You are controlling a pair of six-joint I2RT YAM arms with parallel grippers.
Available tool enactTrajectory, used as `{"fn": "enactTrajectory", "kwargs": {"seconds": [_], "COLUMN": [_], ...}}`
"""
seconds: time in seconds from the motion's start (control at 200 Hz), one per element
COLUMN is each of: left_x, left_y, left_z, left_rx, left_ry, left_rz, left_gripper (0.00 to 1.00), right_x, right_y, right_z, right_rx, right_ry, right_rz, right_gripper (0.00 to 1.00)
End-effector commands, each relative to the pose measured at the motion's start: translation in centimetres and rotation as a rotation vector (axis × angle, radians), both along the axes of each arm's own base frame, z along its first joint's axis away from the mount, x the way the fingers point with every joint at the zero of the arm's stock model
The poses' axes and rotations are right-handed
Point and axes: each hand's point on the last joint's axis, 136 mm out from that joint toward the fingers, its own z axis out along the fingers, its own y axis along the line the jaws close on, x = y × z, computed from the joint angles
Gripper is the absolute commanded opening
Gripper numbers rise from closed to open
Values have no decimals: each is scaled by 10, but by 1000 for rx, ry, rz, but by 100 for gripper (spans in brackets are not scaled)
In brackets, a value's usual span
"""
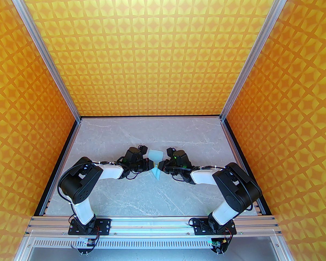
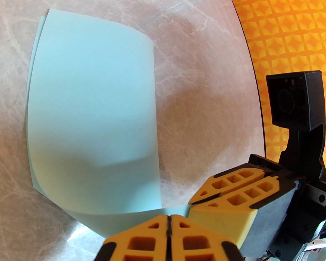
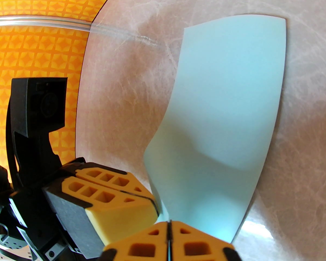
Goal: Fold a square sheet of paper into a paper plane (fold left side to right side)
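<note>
- The square sheet of paper (image 1: 155, 155), pale light blue, sits near the middle of the tabletop, lifted and bowed instead of lying flat.
- From above it is pinched to a narrow waist. One lobe fans toward 12 o'clock and a smaller one points toward 6 o'clock.
- In the left wrist view the sheet (image 2: 92, 105) is doubled over, with two layer edges showing along its 9 o'clock side. A soft dent crosses it near the bottom.
- In the right wrist view the sheet (image 3: 228, 105) curves up toward 12 o'clock and narrows down to the fingertips at 6 o'clock.
- The left gripper (image 1: 153, 164) comes at the waist from 9 o'clock. Its orange fingers are pressed together (image 2: 168, 221), and the sheet's lower edge runs in at their tips.
- The right gripper (image 1: 162, 165) comes from 3 o'clock. Its fingers are also together (image 3: 169, 226), nipping the sheet's bottom edge.
- The two grippers nearly touch tip to tip. The right one (image 2: 191, 202) appears at 4 o'clock in the left wrist view, and the left one (image 3: 152, 200) at 8 o'clock in the right wrist view.
- The sheet and grippers are above a grey marble tabletop (image 1: 125, 194).
- Orange patterned walls (image 1: 163, 50) enclose the table at 9, 12 and 3 o'clock.
</note>
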Motion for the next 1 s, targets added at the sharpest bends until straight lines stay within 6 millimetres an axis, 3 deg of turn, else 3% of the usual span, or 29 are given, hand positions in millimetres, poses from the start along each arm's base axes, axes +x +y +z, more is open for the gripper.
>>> {"fn": "enactTrajectory", "kwargs": {"seconds": [0.0, 0.445, 0.995], "left_x": [-5, -16, -31], "left_y": [-3, 2, -22], "left_z": [-3, 15, -1], "left_rx": [-11, -11, 26], "left_ry": [12, -13, 11], "left_rz": [-20, -37, -125], "left_gripper": [8, 16, 16], "right_x": [5, 12, 19], "right_y": [-1, -19, -18], "right_z": [-2, -5, -16], "right_rx": [-20, -85, -130], "right_ry": [-4, -15, 6], "right_rz": [-5, -21, 21], "right_gripper": [0, 0, 0]}}
